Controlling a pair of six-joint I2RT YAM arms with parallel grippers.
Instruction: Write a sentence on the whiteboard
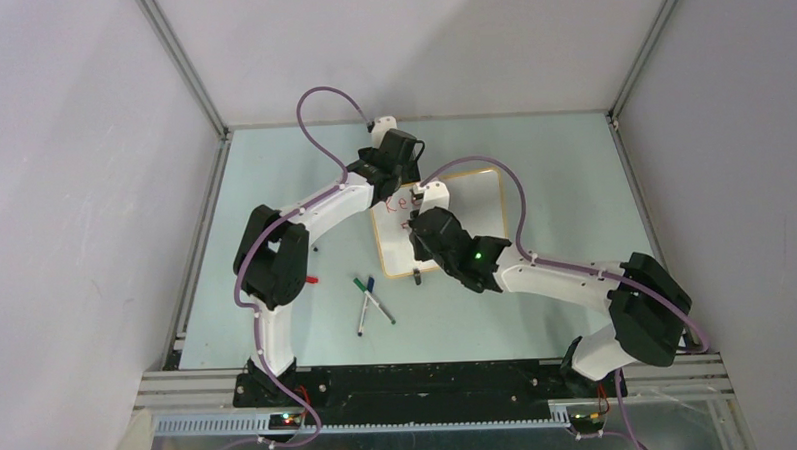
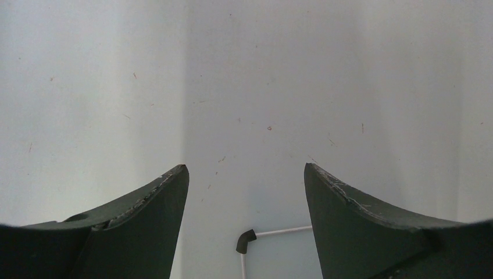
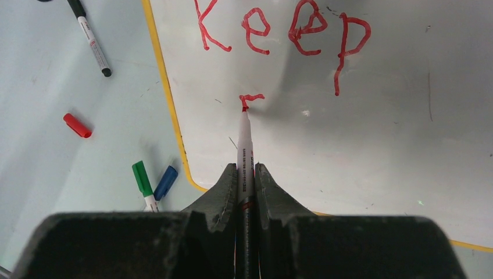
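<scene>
Right wrist: glossy whiteboard (image 3: 378, 163) bearing red lettering (image 3: 302, 32) "Keep".

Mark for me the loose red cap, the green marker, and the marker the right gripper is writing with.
red cap (image 3: 77, 125), right wrist view, middle of the cap.
green marker (image 3: 141, 179), right wrist view, on its green cap.
red marker (image 3: 245, 145), right wrist view, white barrel below the tip.

Two markers (image 1: 365, 304) lie together on the table (image 1: 573, 179), left of the whiteboard (image 1: 479, 202).
</scene>
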